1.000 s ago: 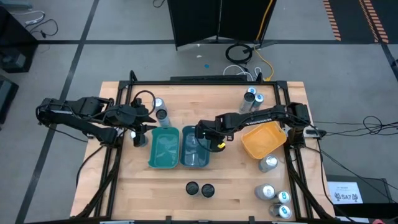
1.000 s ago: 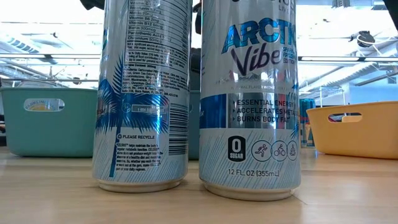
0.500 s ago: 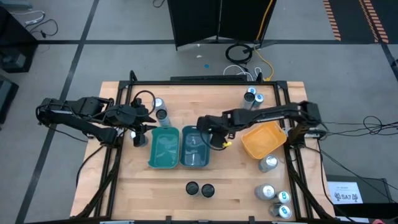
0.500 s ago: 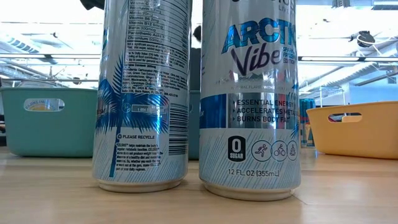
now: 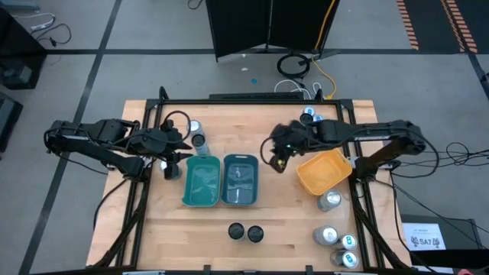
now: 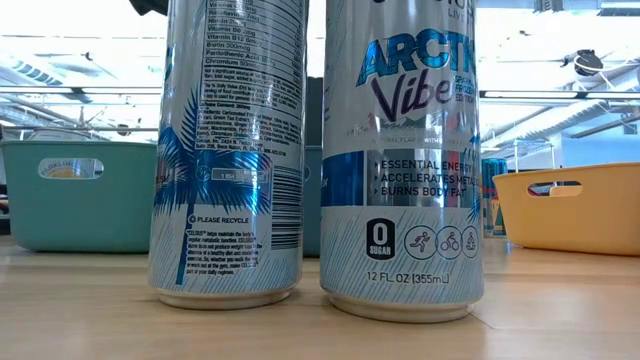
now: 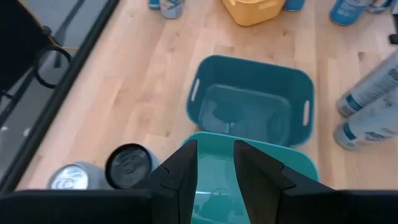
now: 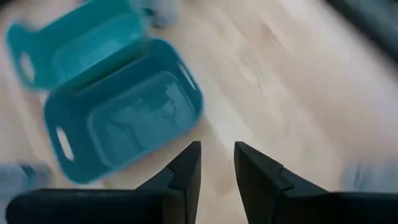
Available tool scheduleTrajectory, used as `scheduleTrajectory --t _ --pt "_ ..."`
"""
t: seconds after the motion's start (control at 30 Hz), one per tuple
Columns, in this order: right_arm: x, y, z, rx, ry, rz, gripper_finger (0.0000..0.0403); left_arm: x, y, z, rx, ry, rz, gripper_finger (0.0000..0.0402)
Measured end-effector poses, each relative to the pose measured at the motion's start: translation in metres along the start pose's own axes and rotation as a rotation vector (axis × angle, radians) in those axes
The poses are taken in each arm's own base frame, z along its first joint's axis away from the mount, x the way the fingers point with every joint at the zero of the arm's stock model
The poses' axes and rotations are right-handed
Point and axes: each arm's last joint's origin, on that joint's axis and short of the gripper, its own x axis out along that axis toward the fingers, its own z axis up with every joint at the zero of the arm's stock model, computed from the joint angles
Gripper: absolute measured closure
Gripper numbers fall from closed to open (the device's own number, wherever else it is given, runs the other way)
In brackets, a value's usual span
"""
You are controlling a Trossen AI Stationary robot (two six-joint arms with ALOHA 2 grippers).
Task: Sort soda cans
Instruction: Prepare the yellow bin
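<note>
From my seat, the left gripper (image 5: 174, 156) sits at the left side of the table (image 5: 283, 221), just beside the left teal bin (image 5: 201, 182), with its fingers (image 7: 186, 167) partly open on nothing. I judge it is parked there so it stays out of the way while the other arm works. Just beyond it stand two cans by the far left edge, a silver-topped can (image 5: 194, 127) and a dark-topped can (image 5: 200, 140), close enough for that arm to reach when its turn comes.

The two teal bins stand side by side in the middle, touching, with the right teal bin (image 5: 240, 180) showing something pale at its bottom that I cannot make out. Two dark-topped cans (image 5: 245, 231) stand near the front edge; the low view shows their sides to be silver with blue palm markings.

The right gripper (image 5: 276, 155) hovers over bare wood between the right teal bin and the orange bin (image 5: 325, 172). Its fingers (image 8: 186, 169) stand slightly apart with nothing between them, so it carries no can. I take it to be free to go for a fresh one. More cans wait to its right: a pair at the far edge (image 5: 309, 118), one beside the orange bin (image 5: 330, 201), and three at the front right corner (image 5: 338, 244).
</note>
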Motion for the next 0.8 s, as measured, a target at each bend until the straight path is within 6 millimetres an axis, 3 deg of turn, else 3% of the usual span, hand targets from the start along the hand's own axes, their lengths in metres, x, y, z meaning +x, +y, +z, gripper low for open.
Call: scheduleTrajectory --t 0.17,0.37,0.53,0.8 --pt "-0.002 -0.009 -0.022 0.418 0.163 -0.186 0.0314 0.000 0.001 0.000 0.000 -0.008 0.034 0.0285" --pt "-0.004 -0.022 -0.046 0.761 0.224 -0.507 0.0314 0.000 0.001 0.000 0.000 -0.010 0.042 0.0285" --pt "0.014 -0.035 -0.070 0.893 0.241 -0.627 0.0314 0.000 0.001 0.000 0.002 -0.006 0.043 0.0285" --pt "0.048 -0.053 -0.098 1.108 0.201 -0.598 0.0314 0.000 0.001 0.000 0.002 -0.003 0.044 0.0285"
